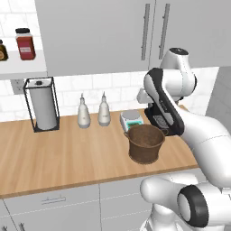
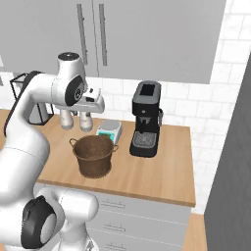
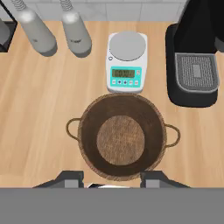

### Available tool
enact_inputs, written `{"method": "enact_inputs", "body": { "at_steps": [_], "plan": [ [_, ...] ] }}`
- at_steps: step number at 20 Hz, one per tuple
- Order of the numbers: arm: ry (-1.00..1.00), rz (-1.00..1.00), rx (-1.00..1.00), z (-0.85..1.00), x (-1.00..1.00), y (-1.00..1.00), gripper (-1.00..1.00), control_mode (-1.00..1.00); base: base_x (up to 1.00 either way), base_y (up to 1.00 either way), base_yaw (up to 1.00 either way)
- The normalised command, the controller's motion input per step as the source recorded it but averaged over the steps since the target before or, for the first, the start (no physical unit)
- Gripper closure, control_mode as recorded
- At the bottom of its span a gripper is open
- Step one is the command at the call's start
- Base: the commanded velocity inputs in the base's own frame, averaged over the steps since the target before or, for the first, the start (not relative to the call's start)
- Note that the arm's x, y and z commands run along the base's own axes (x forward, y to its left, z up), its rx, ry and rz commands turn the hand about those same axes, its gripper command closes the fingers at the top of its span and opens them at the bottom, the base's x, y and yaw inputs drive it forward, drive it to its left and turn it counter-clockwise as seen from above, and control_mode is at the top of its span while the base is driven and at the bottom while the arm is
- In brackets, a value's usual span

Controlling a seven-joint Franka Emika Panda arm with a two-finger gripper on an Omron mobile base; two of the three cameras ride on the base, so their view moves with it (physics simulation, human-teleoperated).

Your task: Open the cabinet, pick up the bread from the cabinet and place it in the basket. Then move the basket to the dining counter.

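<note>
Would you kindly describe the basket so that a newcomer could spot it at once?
On the wooden counter under the closed cabinet, the basket stands near the front edge, before a small white scale and left of the black coffee machine. It alone is dark brown, woven, round and empty, with two small side handles.

We saw the basket (image 3: 122, 136) on the counter (image 1: 67, 158). Behind it stood the kitchen scale (image 3: 127, 62), with two bottles (image 3: 76, 30) to its left and the coffee machine (image 2: 145, 125) to its right. The cabinet (image 1: 113, 31) hung above them.
</note>
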Motion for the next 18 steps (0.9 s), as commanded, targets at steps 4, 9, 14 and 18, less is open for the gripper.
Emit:
{"method": "enact_inputs", "body": {
  "at_steps": [4,9,14,18],
  "plan": [
    [-0.03,0.0,0.0,-0.03,-0.39,-0.02,-1.0,-1.0,0.0,0.0,0.0],
    [-0.45,0.0,0.06,0.47,-0.23,-0.02,-1.0,-1.0,0.0,0.0,0.0],
    [-0.49,0.0,0.13,0.95,0.04,-0.25,-1.0,-1.0,0.0,0.0,0.0],
    [-0.26,0.0,0.12,0.94,0.07,-0.65,-1.0,-1.0,0.0,0.0,0.0]
  ]
}}
